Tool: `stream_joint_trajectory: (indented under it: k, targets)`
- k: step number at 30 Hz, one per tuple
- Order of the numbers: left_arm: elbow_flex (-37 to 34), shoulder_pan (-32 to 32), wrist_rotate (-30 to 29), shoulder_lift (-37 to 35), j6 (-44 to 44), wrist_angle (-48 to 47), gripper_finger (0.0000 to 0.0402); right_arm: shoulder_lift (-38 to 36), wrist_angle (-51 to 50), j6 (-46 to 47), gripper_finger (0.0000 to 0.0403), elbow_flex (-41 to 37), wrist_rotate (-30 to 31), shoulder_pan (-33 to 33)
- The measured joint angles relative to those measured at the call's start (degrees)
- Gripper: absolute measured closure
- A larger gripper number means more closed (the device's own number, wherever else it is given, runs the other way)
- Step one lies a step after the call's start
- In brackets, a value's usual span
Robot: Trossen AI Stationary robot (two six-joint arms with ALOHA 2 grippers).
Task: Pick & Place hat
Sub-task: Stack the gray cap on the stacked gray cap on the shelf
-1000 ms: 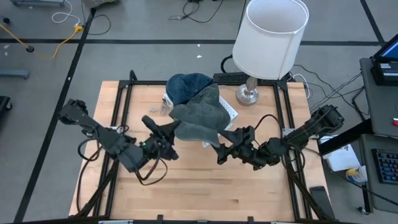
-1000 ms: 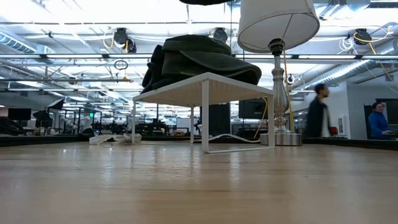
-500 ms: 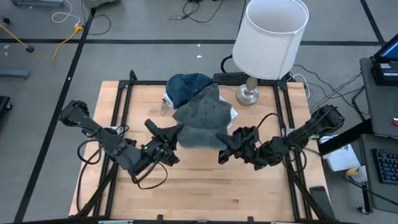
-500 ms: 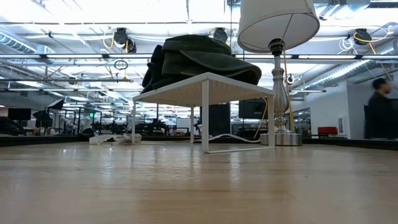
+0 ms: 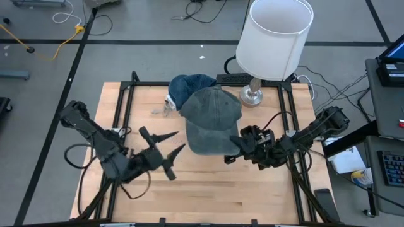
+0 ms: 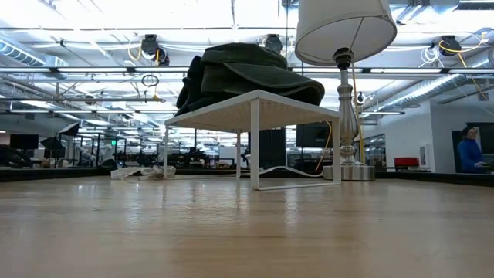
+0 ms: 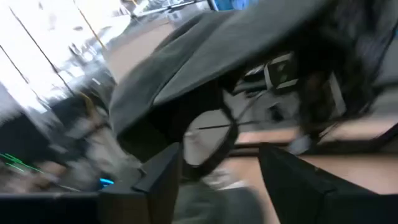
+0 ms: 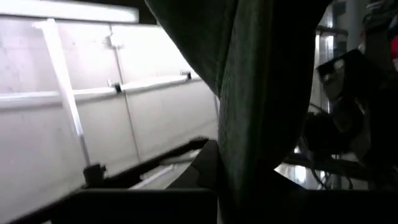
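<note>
The grey cap sits above the table, over the white wire stand, with its crown toward the lamp and its brim toward the front edge. A blue hat lies just behind it, partly covered. In the low view, dark fabric is heaped on the stand's top, but which hat is which cannot be told there.

The right gripper is at the cap's brim edge on the right side. In the right wrist view, dark cloth hangs down directly between the camera and the fingers, so the fingers appear clenched on the brim; this is a judgement, as the contact point itself is hidden. The left gripper is beside the cap on the left, apart from it, with its two fingers spread wide and grasping nothing.

The step in hand appears to be carrying or settling the cap with the right arm alone. To do it well:

- Keep the grip on the brim firm; a brim is thin cloth and slips easily.
- Move the cap level, so the crown does not drag the blue hat along.
- Keep the left arm clear of the brim.
- Avoid the lamp, which stands near the stand at the back of the wooden table.
</note>
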Motion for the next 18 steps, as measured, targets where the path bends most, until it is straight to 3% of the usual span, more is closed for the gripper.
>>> stream_joint_trajectory:
  k: [5, 9, 14, 18]
  targets:
    - [0.00, -2.96, 6.47, -1.47, -20.14, -0.12, 0.0143, 0.00, -0.09, -3.19, 0.0400, -1.41, -6.85, 0.04]
    - [-0.07, -4.87, 12.90, -3.73, -33.48, -0.08, 0.0132, -0.07, -3.42, -6.14, 0.0400, -2.92, -13.36, 0.04]
    - [-0.02, -5.97, 20.36, -7.65, -44.98, -3.12, 0.0139, -0.04, -15.74, -7.32, 0.0400, -3.29, -24.78, 0.13]
    - [-0.02, -5.78, 26.69, -12.60, -57.31, -10.96, 0.0140, -0.04, -27.40, -7.89, 0.0400, -3.29, -35.19, 0.51]
